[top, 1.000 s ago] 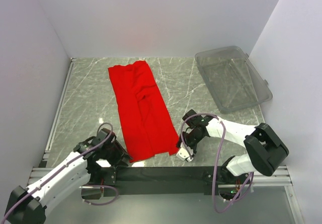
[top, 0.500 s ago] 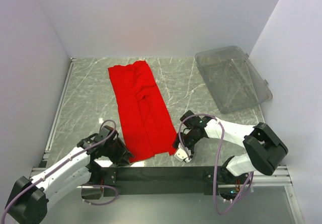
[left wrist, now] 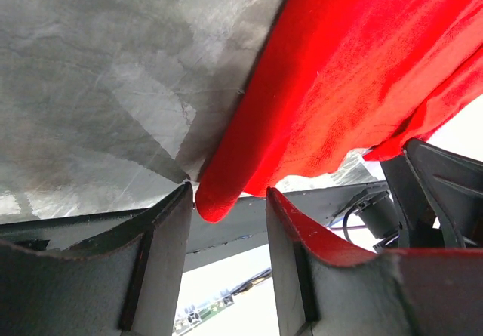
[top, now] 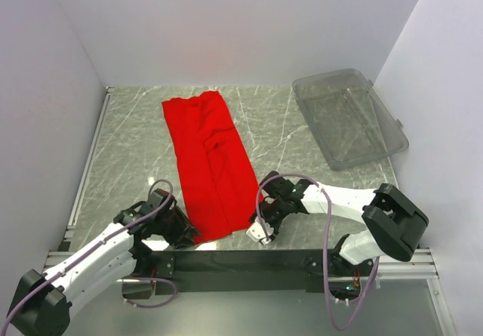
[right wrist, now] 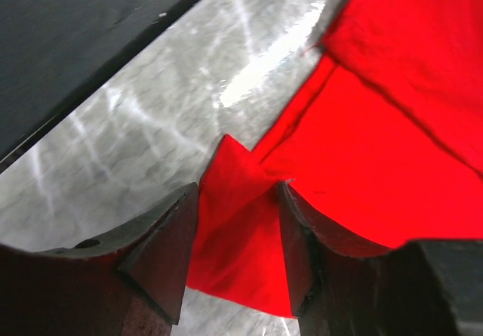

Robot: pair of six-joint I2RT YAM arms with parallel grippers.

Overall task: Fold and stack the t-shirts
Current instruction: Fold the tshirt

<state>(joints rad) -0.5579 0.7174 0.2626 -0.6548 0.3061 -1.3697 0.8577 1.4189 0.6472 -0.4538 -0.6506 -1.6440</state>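
The red t-shirt (top: 210,155) lies as a long narrow strip on the marble table (top: 136,147), running from the back toward the near edge. My left gripper (top: 189,234) is at its near left corner. In the left wrist view its jaws (left wrist: 226,194) stand open, with the rounded cloth edge (left wrist: 219,200) just at their tips. My right gripper (top: 258,221) is at the near right corner. In the right wrist view it (right wrist: 236,192) is open, and a pointed flap of the t-shirt (right wrist: 238,230) lies between the fingers, not pinched.
A clear plastic bin (top: 349,117) sits tilted at the back right. A black rail (top: 249,260) runs along the near table edge just in front of both grippers. White walls close in the table at the left, back and right.
My right gripper has slid left from beside the shirt onto its near right corner. The left gripper has shifted only slightly at the near left corner. The shirt has not moved.
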